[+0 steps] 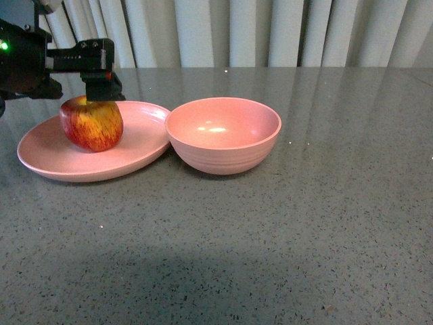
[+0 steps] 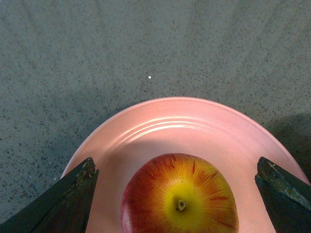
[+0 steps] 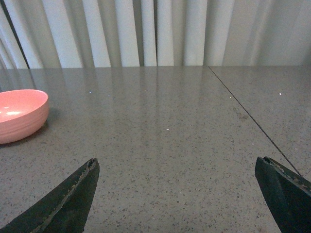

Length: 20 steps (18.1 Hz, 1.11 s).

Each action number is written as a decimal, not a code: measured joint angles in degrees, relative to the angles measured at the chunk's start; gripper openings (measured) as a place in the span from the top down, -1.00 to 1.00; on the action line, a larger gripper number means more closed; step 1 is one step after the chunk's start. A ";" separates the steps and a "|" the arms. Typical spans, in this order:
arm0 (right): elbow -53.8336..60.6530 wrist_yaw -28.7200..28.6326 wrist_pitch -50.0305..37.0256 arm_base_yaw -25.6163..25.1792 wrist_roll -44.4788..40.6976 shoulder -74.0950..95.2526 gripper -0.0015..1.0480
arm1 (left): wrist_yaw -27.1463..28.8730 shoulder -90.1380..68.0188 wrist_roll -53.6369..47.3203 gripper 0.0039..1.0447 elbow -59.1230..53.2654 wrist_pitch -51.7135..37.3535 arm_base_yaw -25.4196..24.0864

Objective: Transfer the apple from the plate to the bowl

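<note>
A grey speckled table [image 1: 325, 223] fills the front view, backed by pale pleated curtains [image 1: 284, 34]. The black left arm [image 1: 24, 64] reaches in from about 10 o'clock, its forearm roughly level and a small green light [image 1: 5, 46] glowing on its housing. The wide, shallow pink plate [image 1: 47, 159] lies at 9 o'clock of the scene. The deeper pink bowl [image 1: 223, 152] sits at the plate's 3 o'clock, rim against rim or very nearly, with faint ridges around its lower outside and nothing inside it. The left gripper [image 2: 175, 167] points down over the plate, and its dark fingers [image 2: 68, 199] are spread wide, one on either side of the fruit with pink dish showing in both gaps, so the jaws are open and grip nothing. The right gripper [image 3: 177, 167] is outside the front view; its wrist camera shows its jaws also wide apart above bare table, nothing between them. The apple [image 1: 91, 123] rests near the plate's middle, directly under the left gripper: round, deep red at the sides, streaked yellow-orange, with a yellow dimple and short stem [image 2: 181, 205] facing up.
</note>
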<state>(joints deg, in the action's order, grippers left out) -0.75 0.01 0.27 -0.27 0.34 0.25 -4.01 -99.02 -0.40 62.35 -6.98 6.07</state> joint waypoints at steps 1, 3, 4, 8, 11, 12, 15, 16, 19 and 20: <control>0.00 0.00 0.00 0.00 0.00 0.00 -0.87 | -0.04 -0.66 0.15 -0.88 0.28 0.76 0.00; 0.00 0.00 0.00 0.00 0.02 0.00 -0.87 | 0.15 -2.12 0.39 -0.88 0.46 0.98 0.00; 0.00 0.00 0.00 0.00 0.00 0.00 -0.87 | 0.13 -2.47 0.39 -0.88 0.46 1.03 0.00; 0.00 0.00 0.00 0.00 0.00 0.00 -0.87 | -0.57 -3.82 0.85 -0.88 0.77 1.46 0.11; 0.00 0.00 0.00 0.00 0.00 0.00 -0.87 | -0.59 -4.87 0.79 -0.87 0.77 2.27 0.37; 0.00 0.00 0.00 0.00 0.00 0.00 -0.87 | -0.52 -4.87 0.44 -0.43 0.77 1.73 0.48; 0.00 0.00 0.00 0.00 0.00 0.00 -0.87 | -0.52 -2.47 -0.63 -0.33 0.94 2.86 0.94; 0.00 0.00 0.00 0.00 0.00 0.00 -0.87 | -0.52 -2.23 -0.72 -0.33 0.98 2.99 0.98; 0.00 0.00 0.00 0.00 0.00 0.00 -0.87 | -0.55 -1.25 -1.18 -0.33 1.40 3.37 1.18; 0.00 0.00 0.00 0.00 0.00 0.00 -0.87 | -0.55 -1.05 -1.18 -0.33 1.57 3.45 1.27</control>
<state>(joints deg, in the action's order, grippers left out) -0.75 0.01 0.27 -0.27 0.34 0.25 -4.56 -100.07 -1.58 63.92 -3.53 7.33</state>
